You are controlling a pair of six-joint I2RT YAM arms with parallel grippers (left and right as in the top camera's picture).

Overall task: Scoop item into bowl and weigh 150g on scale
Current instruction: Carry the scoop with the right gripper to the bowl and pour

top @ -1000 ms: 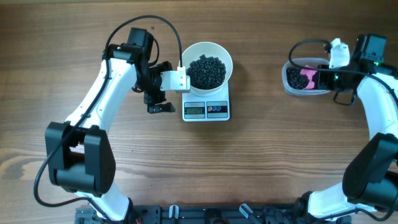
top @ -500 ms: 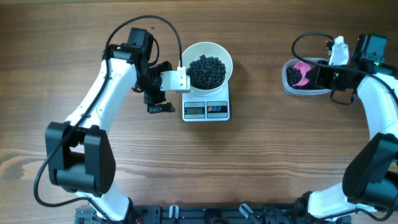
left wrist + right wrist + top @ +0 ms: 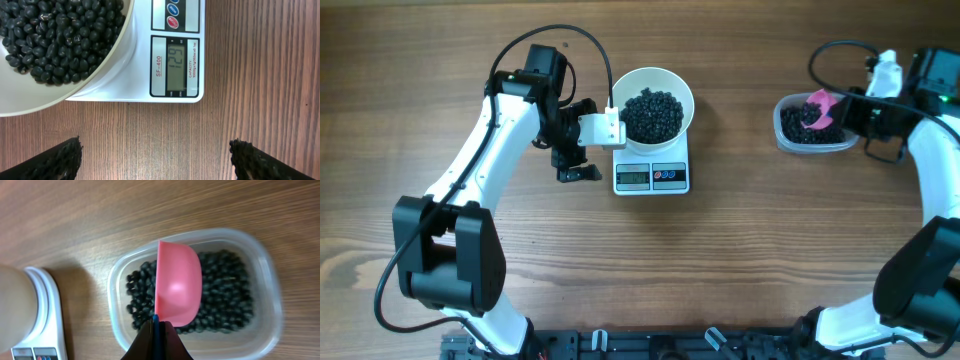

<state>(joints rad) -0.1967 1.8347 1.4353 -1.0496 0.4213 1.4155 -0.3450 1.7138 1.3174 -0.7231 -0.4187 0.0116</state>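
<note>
The white bowl (image 3: 655, 82) stands on the scale (image 3: 652, 178), heaped with black beans (image 3: 653, 113). In the left wrist view the scale's display (image 3: 175, 66) reads 129, next to the bowl (image 3: 107, 70). My left gripper (image 3: 570, 150) hovers open just left of the scale, its fingertips (image 3: 60, 160) wide apart over bare wood. My right gripper (image 3: 850, 112) is shut on the handle of the pink scoop (image 3: 177, 285). The scoop is tilted over the beans (image 3: 225, 295) in the clear tub (image 3: 265, 280). What the scoop holds is hidden from the wrist camera.
The clear tub (image 3: 783, 138) sits at the far right of the wooden table, well apart from the scale. Both arms' black cables arc above them. A dark rail runs along the table's near edge (image 3: 650, 345).
My right gripper has lifted a little, keeping the pink scoop over the tub. The left arm, bowl and scale have not moved.
</note>
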